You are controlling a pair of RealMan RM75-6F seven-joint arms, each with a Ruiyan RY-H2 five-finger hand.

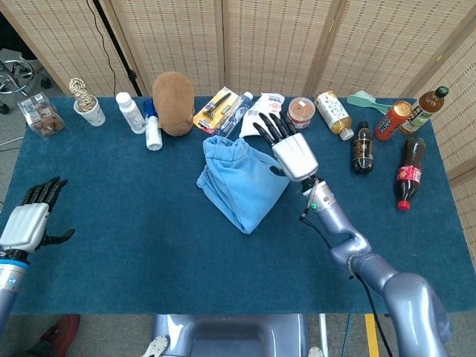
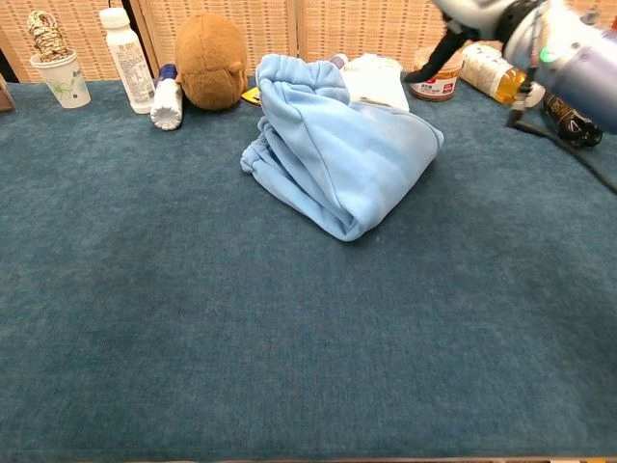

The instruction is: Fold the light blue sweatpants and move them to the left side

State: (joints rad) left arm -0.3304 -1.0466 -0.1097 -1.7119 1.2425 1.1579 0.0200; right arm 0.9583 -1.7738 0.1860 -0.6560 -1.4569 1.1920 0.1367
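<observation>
The light blue sweatpants (image 1: pixel 242 181) lie folded in a thick bundle at the middle of the blue table, also seen in the chest view (image 2: pixel 337 154). My right hand (image 1: pixel 288 147) hovers above their right edge with its fingers spread and nothing in it; the chest view shows only its lower part (image 2: pixel 453 29) at the top edge. My left hand (image 1: pixel 31 219) is open over the table's near left edge, far from the sweatpants.
Along the back stand a paper cup (image 1: pixel 91 111), white bottles (image 1: pixel 131 112), a brown plush (image 1: pixel 173 102), packets (image 1: pixel 262 115), a can (image 1: pixel 300 112) and several drink bottles (image 1: pixel 363 147) at right. Bare blue cloth (image 1: pixel 134 216) lies left of the sweatpants.
</observation>
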